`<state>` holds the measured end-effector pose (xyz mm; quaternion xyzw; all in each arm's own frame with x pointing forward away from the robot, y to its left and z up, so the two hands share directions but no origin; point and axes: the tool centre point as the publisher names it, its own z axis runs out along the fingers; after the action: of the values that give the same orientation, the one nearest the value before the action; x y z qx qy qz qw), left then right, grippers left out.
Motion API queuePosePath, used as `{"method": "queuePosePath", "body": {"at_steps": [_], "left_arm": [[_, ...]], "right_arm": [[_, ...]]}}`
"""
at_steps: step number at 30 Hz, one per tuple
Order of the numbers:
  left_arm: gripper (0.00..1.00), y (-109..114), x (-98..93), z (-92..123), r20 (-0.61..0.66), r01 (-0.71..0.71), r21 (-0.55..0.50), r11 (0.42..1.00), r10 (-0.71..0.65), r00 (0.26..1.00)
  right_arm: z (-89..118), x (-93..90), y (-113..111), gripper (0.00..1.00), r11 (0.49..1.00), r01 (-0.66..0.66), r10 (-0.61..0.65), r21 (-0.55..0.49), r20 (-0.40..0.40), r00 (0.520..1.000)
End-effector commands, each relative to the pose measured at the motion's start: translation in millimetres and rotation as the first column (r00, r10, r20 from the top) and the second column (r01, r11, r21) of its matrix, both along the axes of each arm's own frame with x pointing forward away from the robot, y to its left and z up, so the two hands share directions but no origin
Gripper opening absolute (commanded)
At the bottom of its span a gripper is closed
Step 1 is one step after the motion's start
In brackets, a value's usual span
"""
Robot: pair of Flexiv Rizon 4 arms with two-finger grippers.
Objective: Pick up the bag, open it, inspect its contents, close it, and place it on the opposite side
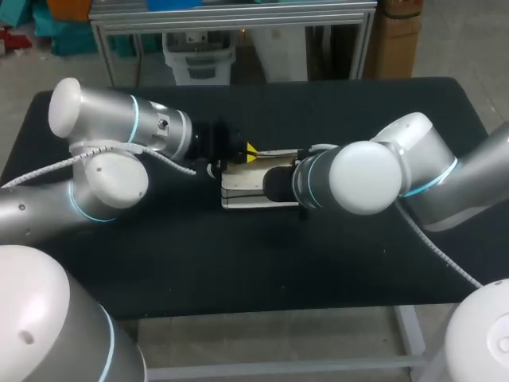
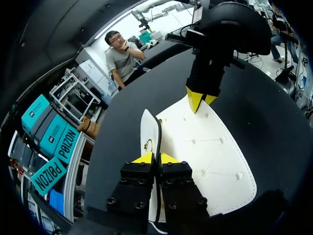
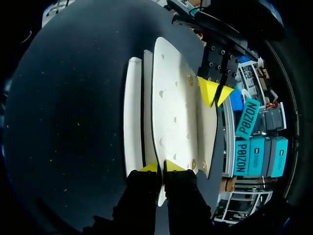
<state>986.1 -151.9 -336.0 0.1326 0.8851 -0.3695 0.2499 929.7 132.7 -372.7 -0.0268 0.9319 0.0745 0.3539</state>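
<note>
A flat white bag (image 1: 246, 189) lies in the middle of the black table (image 1: 238, 263), between my two arms. My left gripper (image 2: 157, 158) is closing on the bag's (image 2: 205, 147) back edge, where a dark strap runs along the seam. Its yellow tips (image 1: 250, 153) show at the bag's back left corner. My right gripper (image 3: 161, 166) is shut on the edge of the bag's upper white panel (image 3: 171, 98), from the opposite end. Each wrist view also shows the other gripper pinching the far edge: the right one (image 2: 200, 98) and the left one (image 3: 214, 92). In the head view the right forearm hides the right fingertips.
The table's dark top stretches out on all sides of the bag, with nothing else on it. Both forearms hang low over its middle, and the right arm's round elbow (image 1: 366, 177) covers part of the bag.
</note>
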Motion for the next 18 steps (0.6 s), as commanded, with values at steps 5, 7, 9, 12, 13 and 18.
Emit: {"method": "queuePosePath", "body": {"at_steps": [5, 7, 9, 12, 13, 18], "left_arm": [[0.0, 0.8, -14.3, -1.7, -0.065, 0.116, 0.093, 0.989, -0.111, 0.992], [0.0, -0.9, -22.0, -4.3, -0.076, 0.165, 0.148, 0.975, -0.156, 0.985], [0.0, -0.7, -24.8, -7.4, -0.105, 0.202, 0.189, 0.961, -0.185, 0.977], [0.0, -5.9, -23.3, -12.3, -0.133, 0.235, 0.206, 0.95, -0.211, 0.968], [0.0, -8.2, -22.9, -13.7, -0.133, 0.234, 0.212, 0.949, -0.209, 0.969], [0.0, -15.1, -22.4, -20.4, -0.168, 0.271, 0.232, 0.934, -0.236, 0.957]], "right_arm": [[-4.1, -1.6, -2.5, 0.0, 1.0, 0.003, -0.006, 0.025, 0.129, 0.992], [-4.1, -1.6, -2.5, 0.0, 1.0, 0.003, -0.006, 0.025, 0.129, 0.992], [-4.1, -1.6, -2.5, 0.0, 1.0, 0.003, -0.006, 0.025, 0.129, 0.992], [-4.1, -1.6, -2.5, 0.0, 1.0, 0.003, -0.006, 0.025, 0.129, 0.992], [-4.1, -1.6, -2.5, 0.0, 1.0, 0.003, -0.006, 0.025, 0.129, 0.992], [-4.1, -1.6, -2.5, 0.0, 1.0, 0.003, -0.006, 0.025, 0.129, 0.992]]}}
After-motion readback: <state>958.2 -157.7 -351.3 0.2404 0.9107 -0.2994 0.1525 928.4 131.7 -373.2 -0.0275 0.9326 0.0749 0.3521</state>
